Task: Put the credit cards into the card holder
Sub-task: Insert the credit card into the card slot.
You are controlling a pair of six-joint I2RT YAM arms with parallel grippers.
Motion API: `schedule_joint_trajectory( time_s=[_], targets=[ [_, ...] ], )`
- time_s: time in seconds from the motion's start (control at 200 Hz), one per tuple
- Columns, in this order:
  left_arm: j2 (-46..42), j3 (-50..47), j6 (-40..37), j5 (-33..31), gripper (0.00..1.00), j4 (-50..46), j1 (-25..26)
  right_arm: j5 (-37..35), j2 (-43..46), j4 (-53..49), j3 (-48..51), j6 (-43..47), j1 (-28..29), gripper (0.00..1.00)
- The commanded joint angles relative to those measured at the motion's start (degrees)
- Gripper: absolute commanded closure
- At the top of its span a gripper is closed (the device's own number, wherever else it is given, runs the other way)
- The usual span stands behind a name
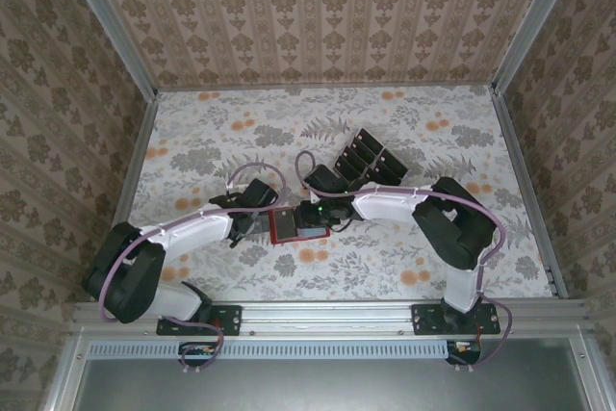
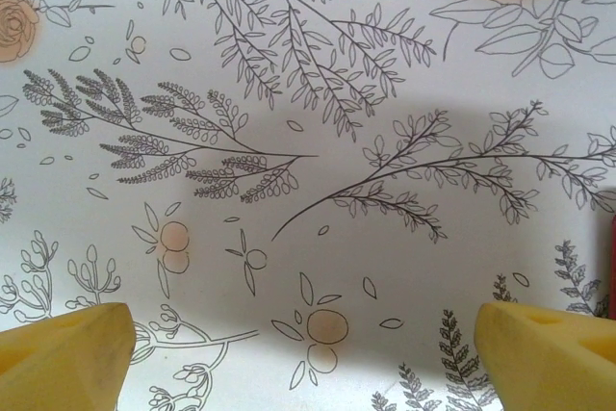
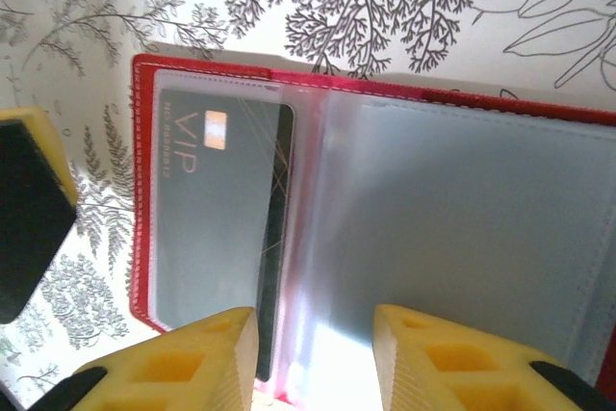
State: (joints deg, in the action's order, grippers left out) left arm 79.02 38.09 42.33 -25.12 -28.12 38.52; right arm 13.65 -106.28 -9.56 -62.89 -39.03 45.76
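Observation:
The red card holder [image 1: 300,227] lies open on the table in the middle. In the right wrist view the card holder [image 3: 462,209] shows greyish clear sleeves. A black credit card [image 3: 217,218] marked VIP sits in the left sleeve. My right gripper [image 3: 313,334] hovers open over the sleeves near the fold, its yellow fingers apart and nothing between them. From above, the right gripper [image 1: 320,211] is over the holder's right half. More black credit cards [image 1: 366,159] stand in a slotted tray behind. My left gripper [image 2: 303,334] is wide open over bare cloth, just left of the holder [image 1: 252,207].
The table is covered by a floral cloth [image 1: 433,247]. Patterned walls close it in at the back and both sides. The slotted tray [image 1: 383,172] stands close behind the right arm's wrist. One finger of the left gripper [image 3: 29,218] shows beside the holder's left edge.

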Motion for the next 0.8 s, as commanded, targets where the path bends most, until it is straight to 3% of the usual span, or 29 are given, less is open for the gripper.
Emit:
schedule_joint_trajectory(
  time_s=[0.0,0.43,0.795],
  targets=[
    [-1.8,1.1,-1.7,1.0,0.00,-0.8,-0.4,-1.0,3.2,-1.9,0.0,0.9,-0.2,0.64],
    [-2.2,-2.9,0.4,2.3,0.00,-0.2,0.8,1.5,-0.4,-0.7,-1.9,-0.3,1.7,0.91],
    [0.3,-3.9,0.8,2.9,0.00,2.3,1.2,2.1,-3.1,0.6,-2.1,-1.5,2.8,0.94]
  ],
)
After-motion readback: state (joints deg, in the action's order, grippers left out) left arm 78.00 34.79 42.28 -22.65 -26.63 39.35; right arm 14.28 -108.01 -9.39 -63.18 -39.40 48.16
